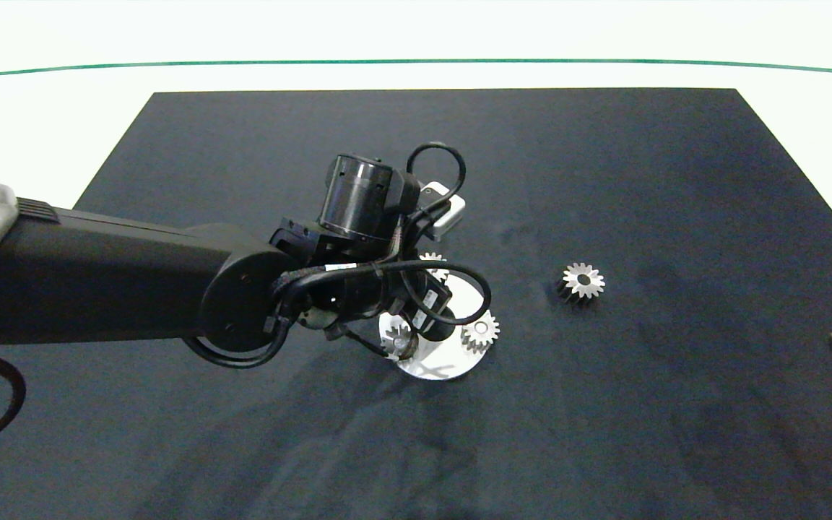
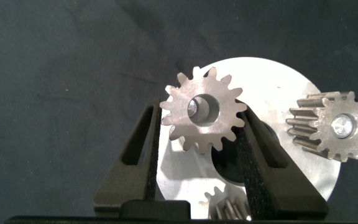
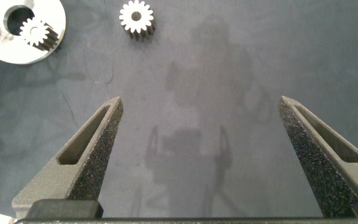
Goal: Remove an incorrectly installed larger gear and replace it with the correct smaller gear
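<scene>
My left gripper (image 2: 201, 111) is shut on the smaller gear (image 2: 213, 134), a stubby-toothed gear with a wide dark centre hole, pinched flat between both pads. It hangs over the round silver plate (image 2: 272, 81); I cannot tell whether it touches the plate. In the head view the left arm (image 1: 358, 289) covers part of the plate (image 1: 434, 365). The larger gear (image 1: 581, 280), with dark sides and pointed teeth, lies alone on the mat right of the plate, and shows in the right wrist view as the larger gear (image 3: 136, 17). My right gripper (image 3: 201, 102) is open and holds nothing, at the mat's right edge.
Two all-silver gears (image 2: 340, 124) (image 2: 225, 205) stand on the plate beside a dark round recess (image 2: 229, 165). In the head view they flank the wrist (image 1: 425, 292) (image 1: 396, 338). A black mat (image 1: 676, 180) covers the white table.
</scene>
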Robot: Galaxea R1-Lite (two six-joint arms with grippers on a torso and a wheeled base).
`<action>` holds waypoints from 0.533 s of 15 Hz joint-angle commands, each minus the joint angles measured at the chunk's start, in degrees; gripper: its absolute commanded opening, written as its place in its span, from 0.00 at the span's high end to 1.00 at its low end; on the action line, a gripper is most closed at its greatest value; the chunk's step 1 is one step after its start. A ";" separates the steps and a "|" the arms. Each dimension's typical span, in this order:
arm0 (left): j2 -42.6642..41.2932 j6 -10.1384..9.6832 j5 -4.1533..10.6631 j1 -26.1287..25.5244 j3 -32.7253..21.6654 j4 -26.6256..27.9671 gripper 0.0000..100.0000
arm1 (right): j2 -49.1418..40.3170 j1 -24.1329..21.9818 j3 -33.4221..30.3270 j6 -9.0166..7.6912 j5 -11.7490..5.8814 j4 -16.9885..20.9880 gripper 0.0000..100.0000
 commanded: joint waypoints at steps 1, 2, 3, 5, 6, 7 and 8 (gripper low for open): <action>0.22 0.18 0.38 1.00 -0.08 -0.02 0.75 | -0.30 0.03 0.07 -0.07 -0.13 0.15 0.00; 0.22 0.18 0.38 1.18 -0.08 0.07 0.75 | -0.47 0.03 0.07 -0.07 -0.04 0.15 0.00; 0.14 0.26 0.38 1.18 -0.52 0.07 0.75 | -0.47 0.03 0.16 -0.07 -0.04 0.15 0.00; 0.22 0.26 0.38 1.27 -0.78 0.25 0.75 | -0.56 0.03 0.59 -0.07 -0.13 0.15 0.00; 0.22 0.26 0.47 1.18 -0.78 0.16 0.75 | -0.56 0.03 0.59 -0.07 -0.13 0.06 0.00; 0.22 0.26 0.47 1.00 -0.78 0.25 0.75 | -0.65 0.03 0.59 -0.07 -0.04 0.06 0.00; 0.31 0.18 0.47 0.91 -0.96 0.25 0.75 | -0.56 0.03 0.59 -0.07 -0.04 0.15 0.00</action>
